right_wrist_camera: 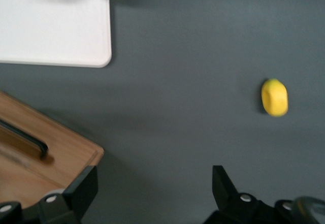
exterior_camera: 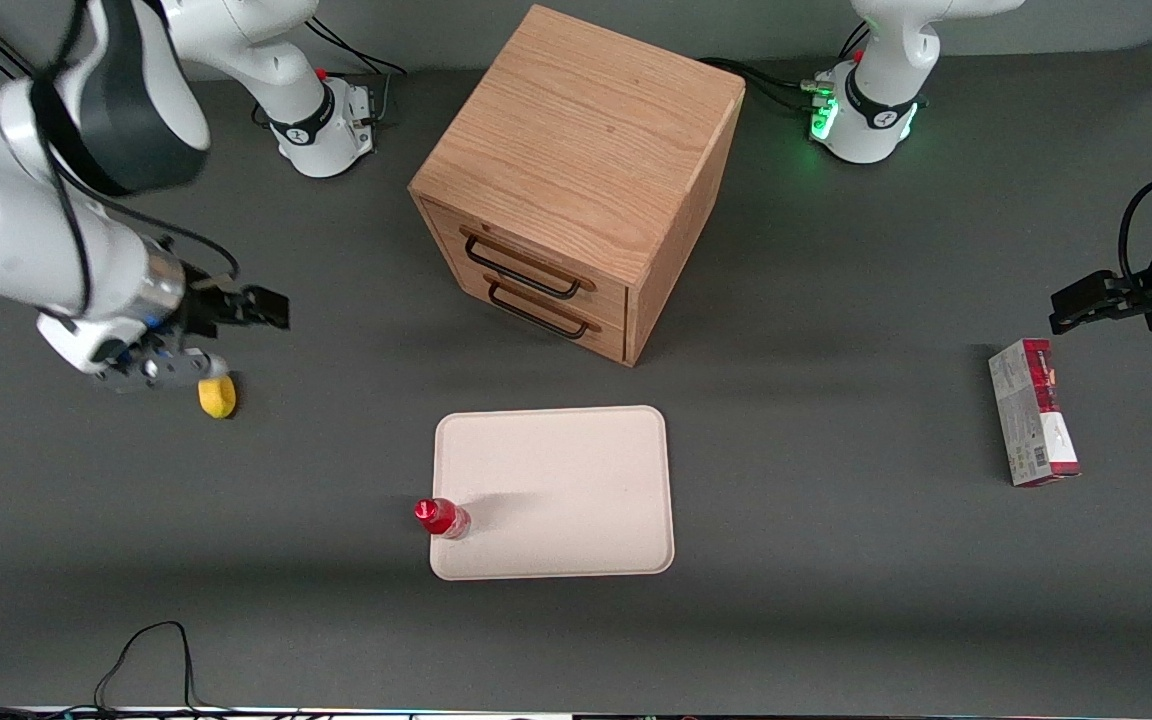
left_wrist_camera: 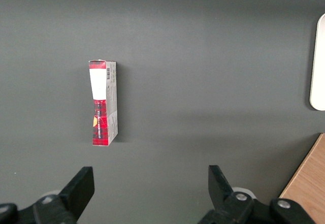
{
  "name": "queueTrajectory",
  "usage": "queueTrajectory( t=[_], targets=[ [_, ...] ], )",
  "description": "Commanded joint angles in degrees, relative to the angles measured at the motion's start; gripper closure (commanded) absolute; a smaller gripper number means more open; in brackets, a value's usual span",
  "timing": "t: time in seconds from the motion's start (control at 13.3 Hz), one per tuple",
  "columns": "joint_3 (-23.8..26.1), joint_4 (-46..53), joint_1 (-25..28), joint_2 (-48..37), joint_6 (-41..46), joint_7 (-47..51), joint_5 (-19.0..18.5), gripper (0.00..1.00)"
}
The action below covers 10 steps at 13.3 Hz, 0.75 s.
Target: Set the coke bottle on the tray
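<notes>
While hanging above the tabletop toward the working arm's end: pincer, fingers spread wide, nothing between them. Empty, touching nothing.

Well apart from the pincer, nearer to the front camera and off toward the parked arm's end: coke bottle, upright, red cap up. Stands on the tray, just inside the low rim along the tray edge that faces the pincer, near the corner closest to the front camera. Seen from the right wrist only as a sliver of red at the tray's edge.

Between pincer and parked arm's end, nearer to the front camera than the pincer: the tray itself, flat on the tabletop, bare but for the bottle.

Just beside the pincer, slightly nearer to the front camera: small yellow object, lying on the tabletop, not touched.

Sideways from the pincer, toward the parked arm's end and farther from the front camera than the tray: wooden drawer cabinet, both drawers shut, dark handles showing.

Farthest from the pincer, at the parked arm's end: red-and-grey carton, lying flat.
</notes>
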<state>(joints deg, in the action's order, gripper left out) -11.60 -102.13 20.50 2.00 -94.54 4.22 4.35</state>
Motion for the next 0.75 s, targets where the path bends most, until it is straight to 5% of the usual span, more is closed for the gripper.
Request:
queueTrajectory(
  t=[0.0,0.23,0.68],
  targets=[
    [2.1,-6.8,-4.2,-7.5,-0.4,-3.5,-1.0,0.0],
    [11.7,-6.5,-14.2,-9.9,2.7,-7.6,-3.3,0.0],
    [11.5,-4.5,-14.0,-9.1,2.6,-6.9,-2.9,0.0]
  ],
)
